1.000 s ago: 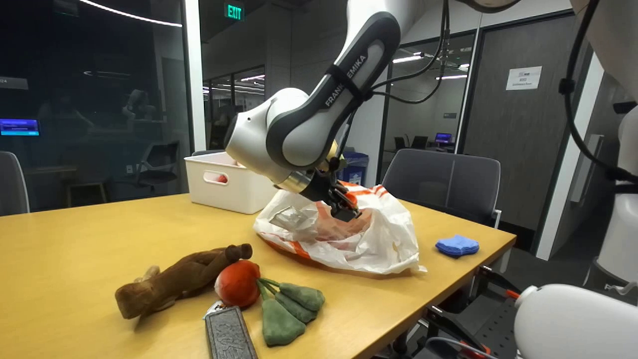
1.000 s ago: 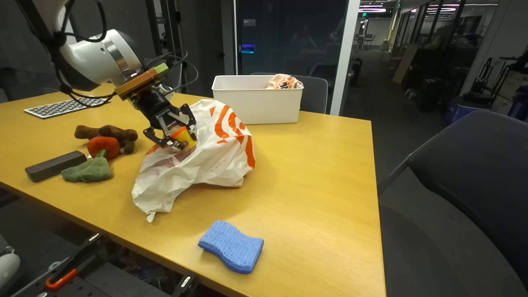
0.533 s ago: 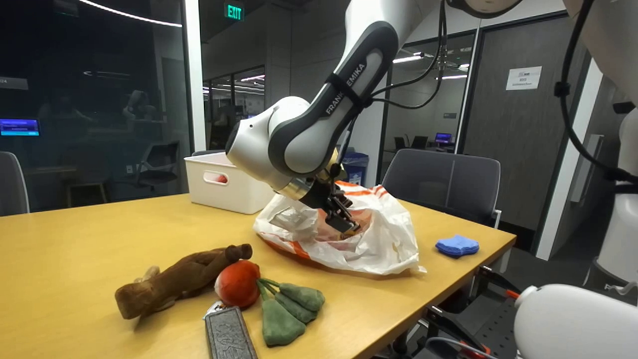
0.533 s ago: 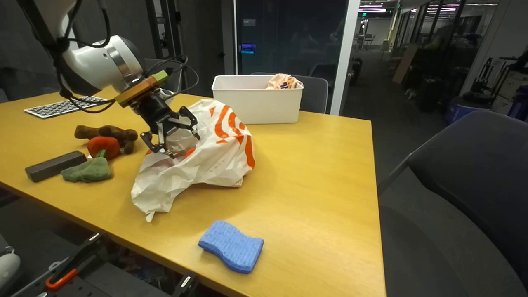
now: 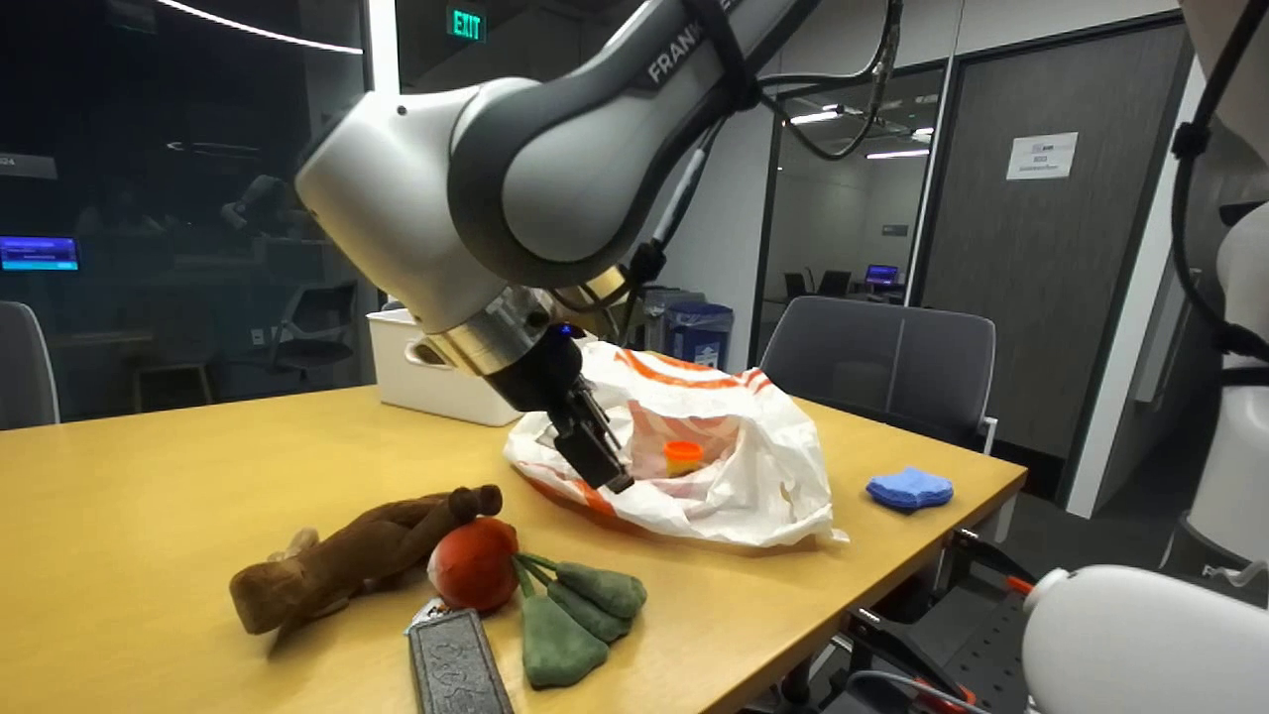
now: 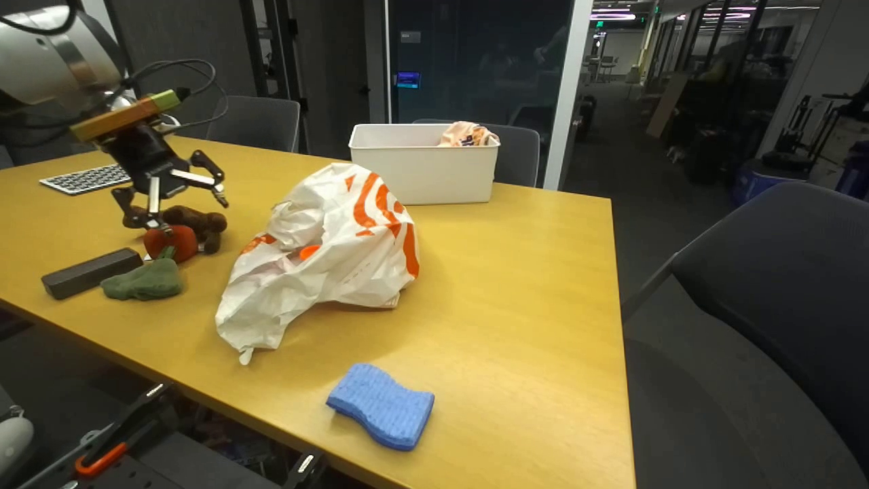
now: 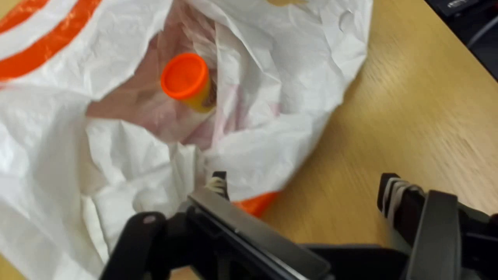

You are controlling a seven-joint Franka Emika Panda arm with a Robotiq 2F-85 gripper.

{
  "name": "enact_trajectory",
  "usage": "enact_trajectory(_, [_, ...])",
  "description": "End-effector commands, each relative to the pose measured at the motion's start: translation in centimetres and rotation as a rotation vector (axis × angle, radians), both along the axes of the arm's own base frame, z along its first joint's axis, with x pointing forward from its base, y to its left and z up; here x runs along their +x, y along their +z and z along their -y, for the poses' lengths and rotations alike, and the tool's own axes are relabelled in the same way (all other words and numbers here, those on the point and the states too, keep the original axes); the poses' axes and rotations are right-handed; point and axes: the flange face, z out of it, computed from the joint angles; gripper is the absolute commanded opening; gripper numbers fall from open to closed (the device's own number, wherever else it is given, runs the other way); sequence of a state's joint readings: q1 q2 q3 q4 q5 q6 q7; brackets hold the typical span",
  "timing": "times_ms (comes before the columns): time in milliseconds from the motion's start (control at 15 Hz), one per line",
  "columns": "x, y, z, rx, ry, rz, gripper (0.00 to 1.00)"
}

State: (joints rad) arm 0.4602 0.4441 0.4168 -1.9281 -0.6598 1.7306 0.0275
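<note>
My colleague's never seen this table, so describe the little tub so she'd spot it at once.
On the yellow-brown table, look for the crumpled white plastic bag, lying with its mouth open. Inside, seen through that mouth, is a small yellow tub. Its solid, round orange lid sets it apart from the bag's printed orange stripes.

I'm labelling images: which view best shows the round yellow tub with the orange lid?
The wrist view: the tub appears largest, lid and side visible. Both exterior views show it smaller, mainly lid; in an exterior view, some yellow side too.
</note>
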Motion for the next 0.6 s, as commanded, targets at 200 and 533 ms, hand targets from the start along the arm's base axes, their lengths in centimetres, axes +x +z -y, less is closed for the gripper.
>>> enact_trajectory(200, [-4.8,2.4,-9.8,0.152,0.346,-0.037,1.0])
enact_trajectory(533, [-2.5,1.3,-13.1,0.209,0.595,-0.068,1.0])
